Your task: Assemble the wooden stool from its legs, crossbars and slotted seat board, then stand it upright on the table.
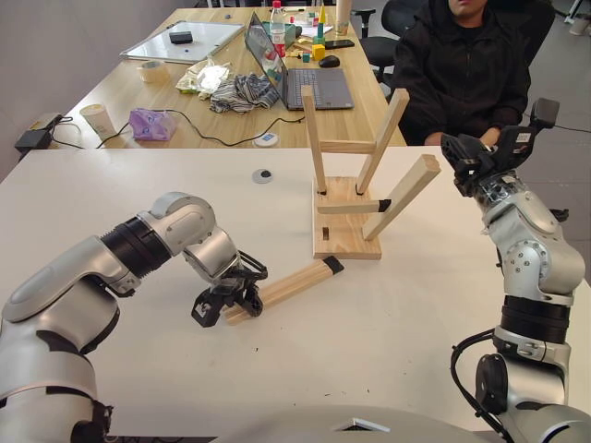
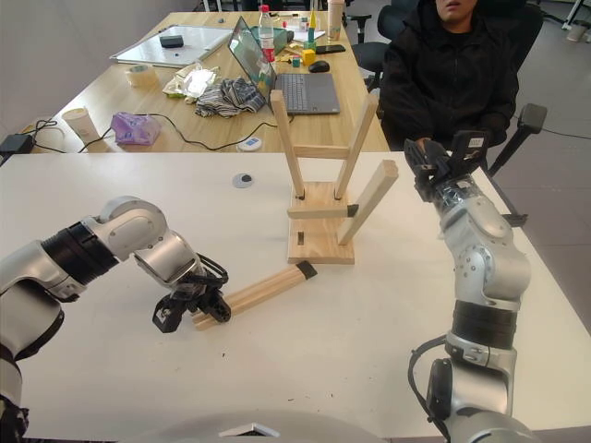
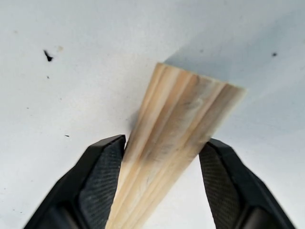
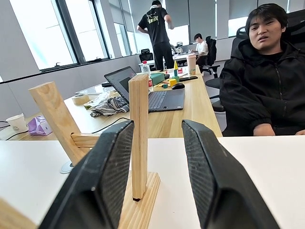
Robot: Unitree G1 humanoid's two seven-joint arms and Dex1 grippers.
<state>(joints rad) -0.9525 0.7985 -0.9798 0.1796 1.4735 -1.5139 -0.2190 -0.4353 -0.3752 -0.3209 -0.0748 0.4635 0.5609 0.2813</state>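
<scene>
The left gripper gripped the near end of a loose pale wooden leg with a black end cap, which lay flat on the white table. Just beyond it, the partly built light-wood stool rested on its seat board, legs up. The right gripper hung raised beside its tilted leg, jaws partly open, holding nothing.

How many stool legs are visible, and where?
4. Three rise from the seat board: the far-left leg and far-right leg, joined by a crossbar, and the leaning leg. The loose leg lies on the table, held by the left gripper.
</scene>
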